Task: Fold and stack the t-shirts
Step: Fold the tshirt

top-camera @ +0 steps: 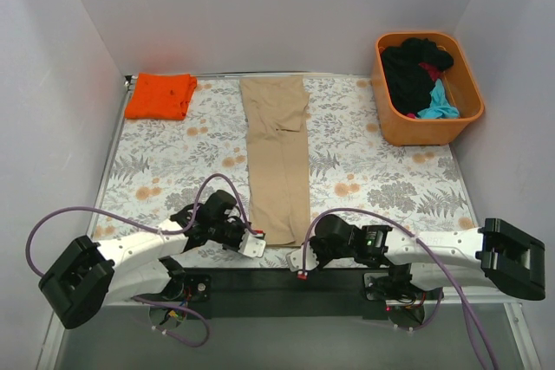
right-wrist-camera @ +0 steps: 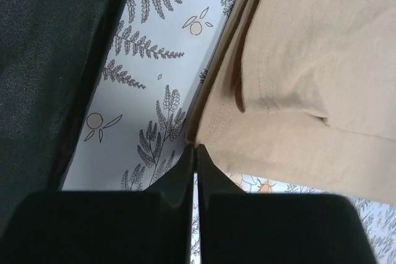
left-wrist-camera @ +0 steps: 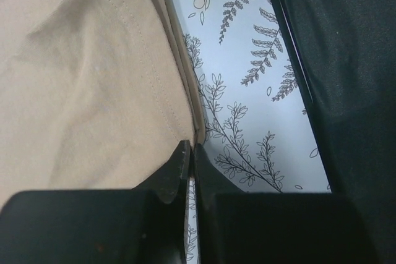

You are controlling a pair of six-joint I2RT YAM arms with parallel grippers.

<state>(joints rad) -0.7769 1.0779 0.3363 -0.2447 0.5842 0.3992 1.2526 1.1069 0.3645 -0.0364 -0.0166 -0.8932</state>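
Two tools, left tool (top-camera: 253, 244) and right tool (top-camera: 299, 259), both clenched on the near hem of the tan t-shirt (top-camera: 277, 158). Lies folded lengthwise into a long narrow strip down the middle of the desk (top-camera: 373, 171), running from the far edge almost to the near one. Shows smooth matte cloth, a few soft creases and a double row of stitching along the hem. Far left corner: orange t-shirt (top-camera: 159, 95), folded into a neat rectangle, well apart from the tan one. Far right: orange tub (top-camera: 468, 119) holding a loose heap of black t-shirt (top-camera: 408, 71), teal t-shirt (top-camera: 438, 103) and a glimpse of red t-shirt (top-camera: 431, 68). Left tool on the near left corner of the hem, fingers (left-wrist-camera: 176, 171) pressed together with only a hairline slit between. Right tool on the near right corner, fingers (right-wrist-camera: 179, 174) equally tight. Both arms low over the near edge, elbows out to the sides, wrists turned inward toward each other, purple cables (top-camera: 52, 218) looping above.
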